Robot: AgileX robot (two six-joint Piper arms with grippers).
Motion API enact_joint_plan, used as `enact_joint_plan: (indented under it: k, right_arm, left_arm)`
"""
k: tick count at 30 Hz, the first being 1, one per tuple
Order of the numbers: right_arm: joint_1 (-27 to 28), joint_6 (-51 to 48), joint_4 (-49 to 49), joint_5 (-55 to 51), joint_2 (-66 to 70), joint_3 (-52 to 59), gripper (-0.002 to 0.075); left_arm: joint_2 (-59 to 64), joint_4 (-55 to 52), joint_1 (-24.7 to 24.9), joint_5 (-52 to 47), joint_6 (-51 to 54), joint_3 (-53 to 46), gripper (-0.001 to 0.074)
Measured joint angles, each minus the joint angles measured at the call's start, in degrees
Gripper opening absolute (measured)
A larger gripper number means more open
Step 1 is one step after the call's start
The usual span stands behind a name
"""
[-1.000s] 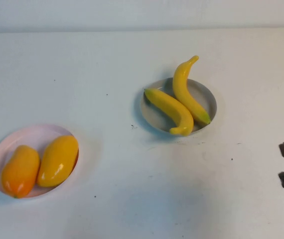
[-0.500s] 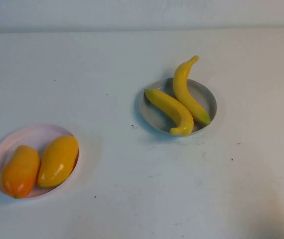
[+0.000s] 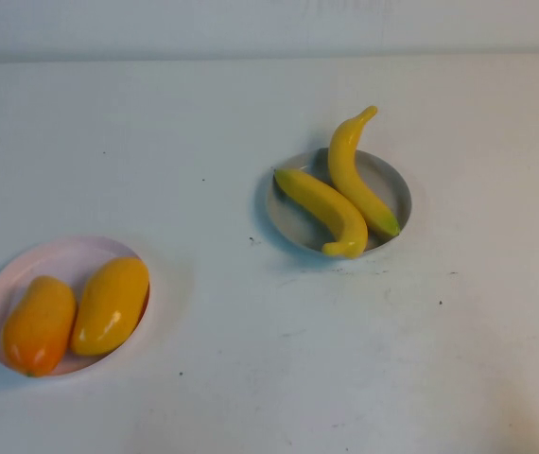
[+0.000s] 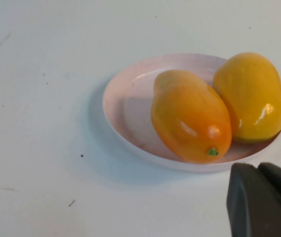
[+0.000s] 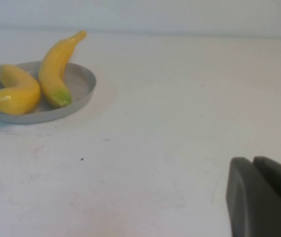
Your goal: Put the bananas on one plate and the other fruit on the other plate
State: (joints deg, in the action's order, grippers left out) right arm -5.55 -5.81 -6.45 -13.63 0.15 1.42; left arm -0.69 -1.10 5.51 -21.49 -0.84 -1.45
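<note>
Two yellow bananas [image 3: 326, 208] [image 3: 353, 170] lie side by side on the grey-blue plate [image 3: 394, 185] right of centre. The orange fruit [image 3: 38, 323] and the yellow-orange fruit [image 3: 111, 305] lie side by side on the pale pink plate [image 3: 52, 257] at the near left. Neither gripper shows in the high view. My left gripper [image 4: 259, 168] is shut and empty, just short of the pink plate [image 4: 130, 103] with its fruits [image 4: 190, 116] [image 4: 251, 96]. My right gripper [image 5: 253, 160] is shut and empty, well away from the grey plate [image 5: 81, 81] and its bananas [image 5: 56, 64].
The white table [image 3: 251, 359] carries only the two plates. Its far edge meets a pale wall [image 3: 251, 28] at the back.
The right gripper stood at the right edge of the high view one second ago and has withdrawn out of that view. The fruits and plates have not moved.
</note>
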Motion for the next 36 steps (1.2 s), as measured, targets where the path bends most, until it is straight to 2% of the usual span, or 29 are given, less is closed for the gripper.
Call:
enact_joint_plan:
  k: [7,36]
  right_arm:
    - [0.0,0.0,0.0,-5.88,-0.55,0.0,-0.0015]
    - [0.0,0.0,0.0,-6.12,-0.55,0.0,-0.0015]
  left_arm:
    - [0.0,0.0,0.0,0.0,0.0,0.0,-0.0005]
    - [0.0,0.0,0.0,0.0,0.0,0.0,-0.0005]
